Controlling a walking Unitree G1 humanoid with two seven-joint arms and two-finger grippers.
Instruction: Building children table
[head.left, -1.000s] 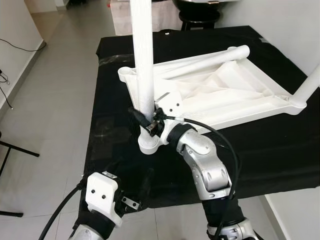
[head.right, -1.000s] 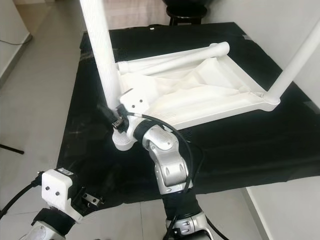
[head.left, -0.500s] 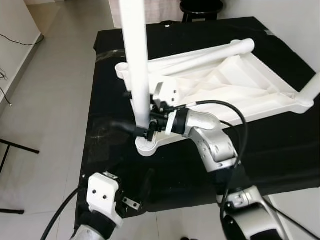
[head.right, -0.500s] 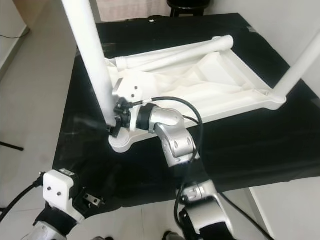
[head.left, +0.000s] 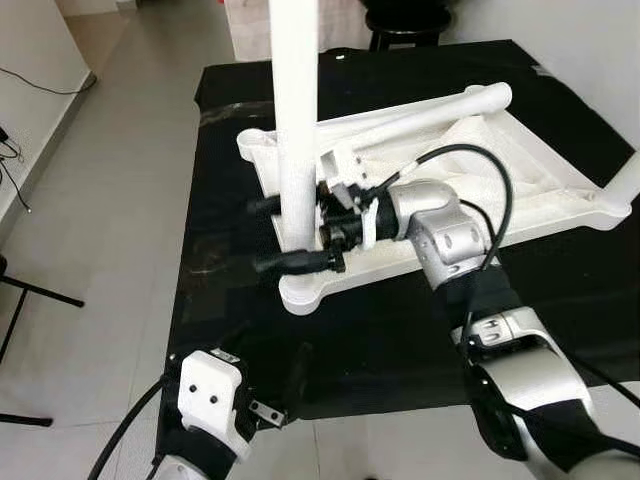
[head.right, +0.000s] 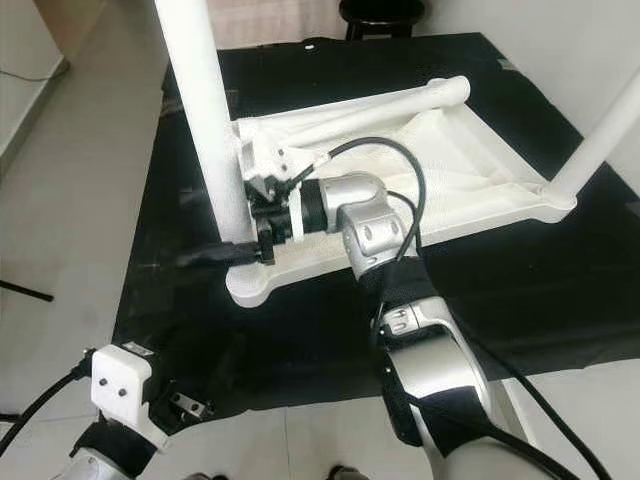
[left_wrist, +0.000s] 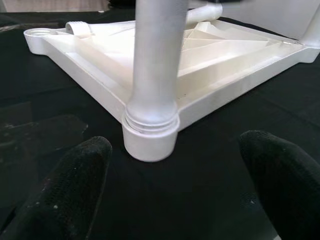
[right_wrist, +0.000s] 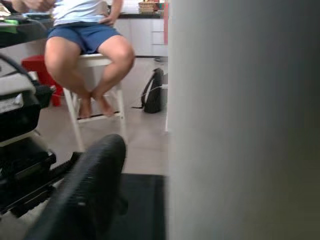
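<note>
The white children's table top lies upside down on a black cloth. One white leg stands upright in its near-left corner socket. My right gripper reaches across from the right and straddles this leg just above the socket. It is open, and the right wrist view shows a gap between one finger and the leg. My left gripper hovers low at the cloth's near edge, open, facing the socket. A second leg stands at the right corner. A loose leg lies along the far rim.
The far-left corner socket holds no leg. Grey tiled floor runs along the left, with a cable and a black stand foot. A dark stool is behind the cloth. A person sits on a white stool.
My right arm has swung out to the right and its wrist has turned. The fingers now point left on either side of the leg, slightly higher. The left gripper has stayed put.
</note>
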